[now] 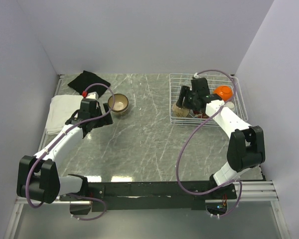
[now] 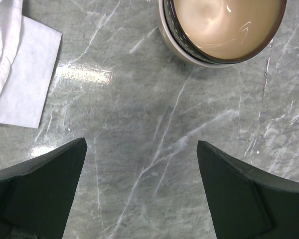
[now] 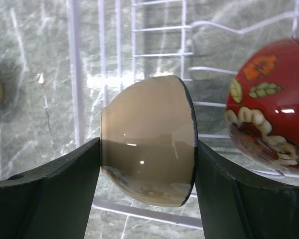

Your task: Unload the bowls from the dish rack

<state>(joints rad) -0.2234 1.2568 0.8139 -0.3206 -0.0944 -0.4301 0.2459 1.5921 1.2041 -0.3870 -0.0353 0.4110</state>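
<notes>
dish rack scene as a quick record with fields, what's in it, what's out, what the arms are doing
dish rack: far right of the table
in rack: tan bowl on edge; red floral bowl beside it
out of rack: brown-rimmed bowl, upright on the table
right arm: jaws shut on the tan bowl
left arm: jaws open and empty, short of the brown-rimmed bowl
left edge: white cloth, black cloth

Table [image 1: 149, 134] bears dish rack [image 1: 182, 75], bowls [image 1: 118, 103], white cloth [image 1: 57, 112], black cloth [image 1: 89, 81].
</notes>
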